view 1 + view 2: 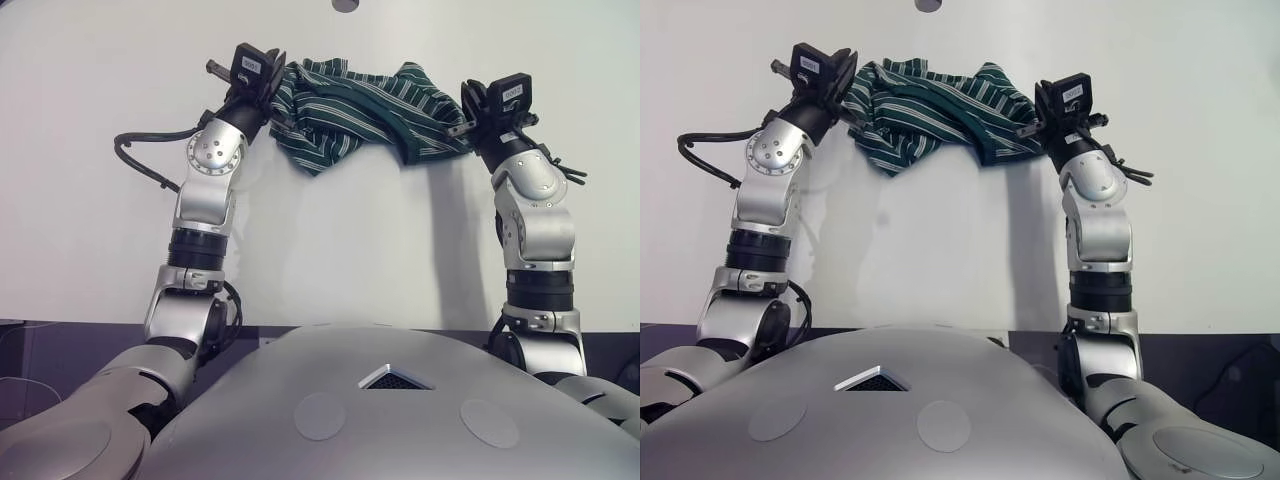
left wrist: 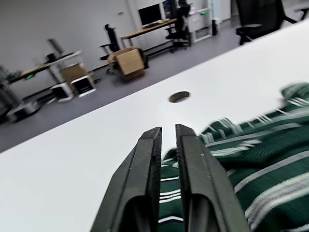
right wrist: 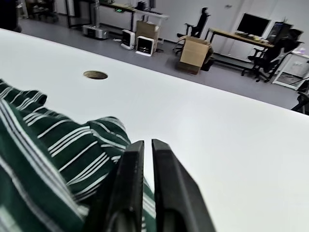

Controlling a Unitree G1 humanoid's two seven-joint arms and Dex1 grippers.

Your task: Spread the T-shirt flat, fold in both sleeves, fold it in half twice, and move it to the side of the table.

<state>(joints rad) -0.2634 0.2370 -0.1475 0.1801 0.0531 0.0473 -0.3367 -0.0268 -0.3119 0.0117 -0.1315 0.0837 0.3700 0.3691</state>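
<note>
A dark green T-shirt (image 1: 355,110) with thin white stripes lies crumpled in a heap on the far part of the white table (image 1: 330,240). My left gripper (image 2: 168,129) is at the heap's left end, slightly open, its tips standing out against bare table with the cloth (image 2: 260,169) beside and under them. At the heap's right end my right gripper (image 3: 144,142) is slightly open too, with striped cloth (image 3: 58,159) along one side of its fingers. No cloth shows between either pair of tips.
A round cable hole (image 1: 344,4) sits in the table just beyond the shirt. Bare white table stretches to both sides and towards me. Desks, chairs and cardboard boxes (image 3: 193,53) stand in the room past the far edge.
</note>
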